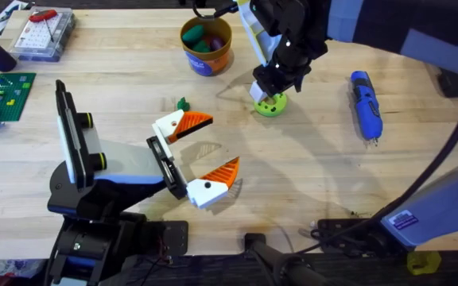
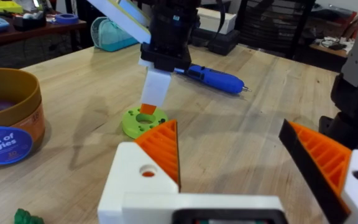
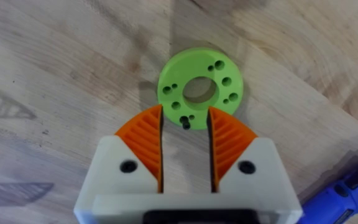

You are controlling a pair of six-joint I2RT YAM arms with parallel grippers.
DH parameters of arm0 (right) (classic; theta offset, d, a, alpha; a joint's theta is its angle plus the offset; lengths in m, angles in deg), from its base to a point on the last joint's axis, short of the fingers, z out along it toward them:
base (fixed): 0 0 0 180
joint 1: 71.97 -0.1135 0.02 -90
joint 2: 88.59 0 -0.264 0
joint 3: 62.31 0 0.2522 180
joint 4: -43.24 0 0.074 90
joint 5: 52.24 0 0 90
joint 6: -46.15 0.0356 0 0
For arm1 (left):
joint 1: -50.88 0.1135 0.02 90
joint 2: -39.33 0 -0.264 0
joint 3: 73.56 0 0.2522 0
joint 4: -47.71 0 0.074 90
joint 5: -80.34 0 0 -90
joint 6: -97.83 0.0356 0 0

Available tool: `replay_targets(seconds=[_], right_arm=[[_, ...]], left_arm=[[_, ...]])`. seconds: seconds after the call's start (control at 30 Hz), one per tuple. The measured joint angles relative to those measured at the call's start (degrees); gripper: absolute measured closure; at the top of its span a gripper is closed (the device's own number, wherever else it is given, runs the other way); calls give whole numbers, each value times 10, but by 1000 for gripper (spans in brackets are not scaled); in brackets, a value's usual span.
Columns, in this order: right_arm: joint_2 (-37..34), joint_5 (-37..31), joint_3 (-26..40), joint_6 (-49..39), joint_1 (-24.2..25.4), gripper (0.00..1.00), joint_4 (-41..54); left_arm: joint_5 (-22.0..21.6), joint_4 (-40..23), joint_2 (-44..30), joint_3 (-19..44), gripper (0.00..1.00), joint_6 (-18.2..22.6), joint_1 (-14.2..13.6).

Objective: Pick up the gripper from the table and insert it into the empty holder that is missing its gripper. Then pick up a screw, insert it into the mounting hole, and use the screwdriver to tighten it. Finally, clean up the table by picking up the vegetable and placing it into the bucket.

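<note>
Right pincer (image 3: 186,134) straight above green holder disc (image 3: 200,89), narrowly parted around small dark screw (image 3: 185,123) over rim hole; left pincer (image 1: 199,152) apart, idle, farther

At centre, a lime-green disc (image 1: 270,105) on the pale wood-grain worktop (image 1: 308,175). Upper right, a blue screwdriver (image 1: 366,105). Top centre, an orange-brown bucket (image 1: 207,48) with a blue label. White end effector (image 3: 186,140), orange ribbed pads (image 3: 145,142).

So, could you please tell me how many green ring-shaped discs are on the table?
1: the green disc lies on the table between the bucket and the screwdriver, under the right gripper.
</note>
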Motion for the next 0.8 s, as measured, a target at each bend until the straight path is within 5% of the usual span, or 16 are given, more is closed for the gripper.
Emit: replay_targets(seconds=[0.8], right_arm=[[48,0,0,0,-1,649,-9]], left_arm=[[0,1,0,0,14,0,0]])
